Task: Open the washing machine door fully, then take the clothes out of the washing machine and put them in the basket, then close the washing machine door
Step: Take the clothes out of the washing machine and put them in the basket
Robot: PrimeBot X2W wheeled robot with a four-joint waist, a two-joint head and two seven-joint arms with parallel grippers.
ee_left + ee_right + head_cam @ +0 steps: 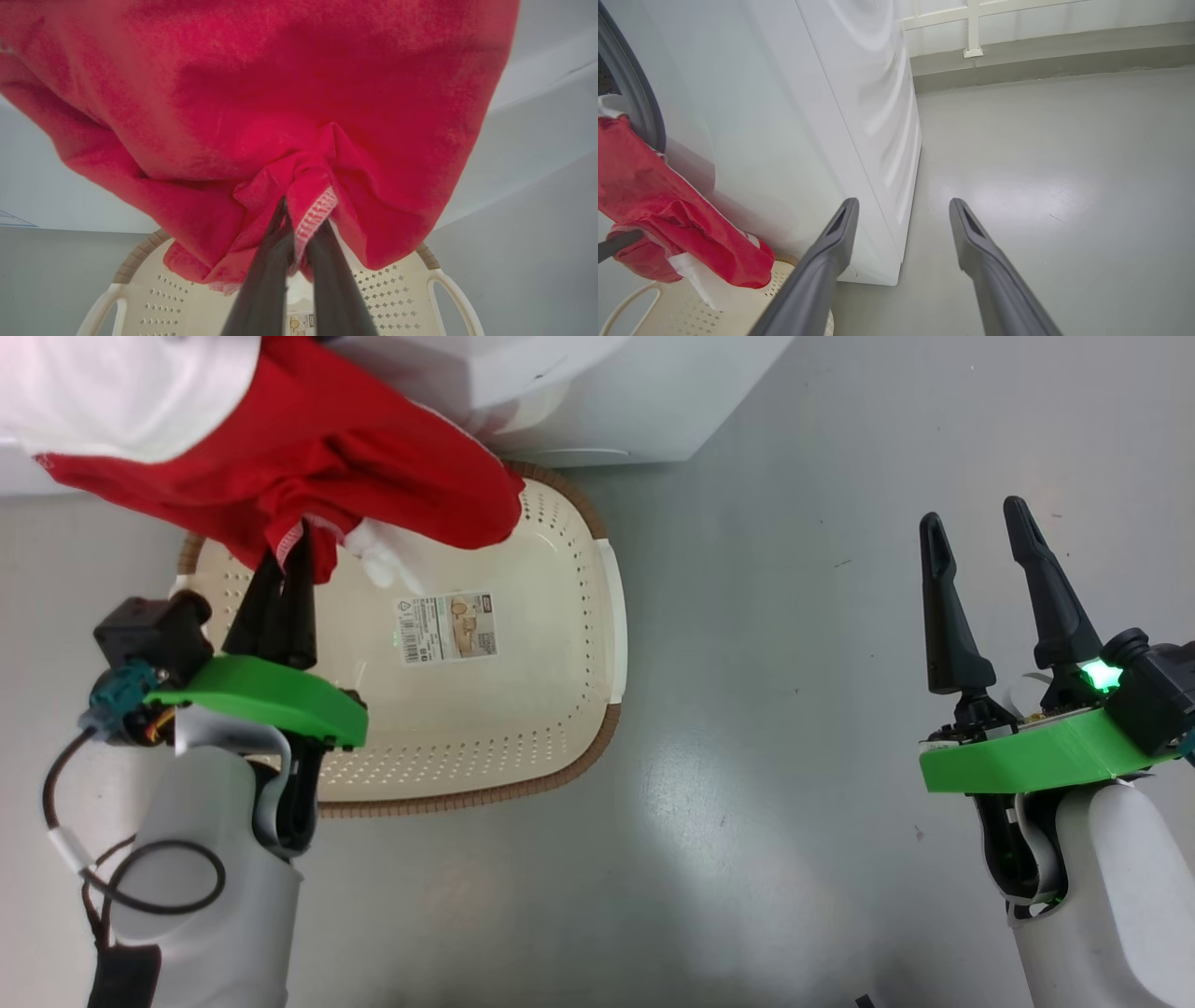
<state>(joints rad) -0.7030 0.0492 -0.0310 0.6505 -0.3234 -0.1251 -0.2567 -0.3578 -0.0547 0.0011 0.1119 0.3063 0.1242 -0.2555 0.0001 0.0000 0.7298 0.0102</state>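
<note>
Head view: left pincer (288,569) is clenched on the clothes (327,457), fingers pressed together with a bunched red fold and its white-stitched hem between them. Left wrist view, same grip: left pincer (297,224) tips are buried in the fold, the hem sticks out between the fingers, and the clothes (280,93) spread wide above.

From the pincer the red cloth stretches up and left to a white panel at the head view's top left. The clothes hang in the air over the far-left part of the basket (611,616). A white bit dangles lowest, near the sticker (446,627) on the basket bottom; cannot tell if it touches.

Right wrist view: clothes (654,196) run up to the grey seal (640,107) at the front of the washer (784,116). Cannot tell if the top end is inside the drum. The basket (658,317) sits on the floor (1041,163), just beside the washer front. In the left wrist view the basket (387,289) is below the cloth, a handle on each side.

Right pincer (976,518) is released, fingers spread wide and holding nothing, over bare floor (794,709) well right of the basket. In its own view the right pincer (903,205) points past the washer's corner.
</note>
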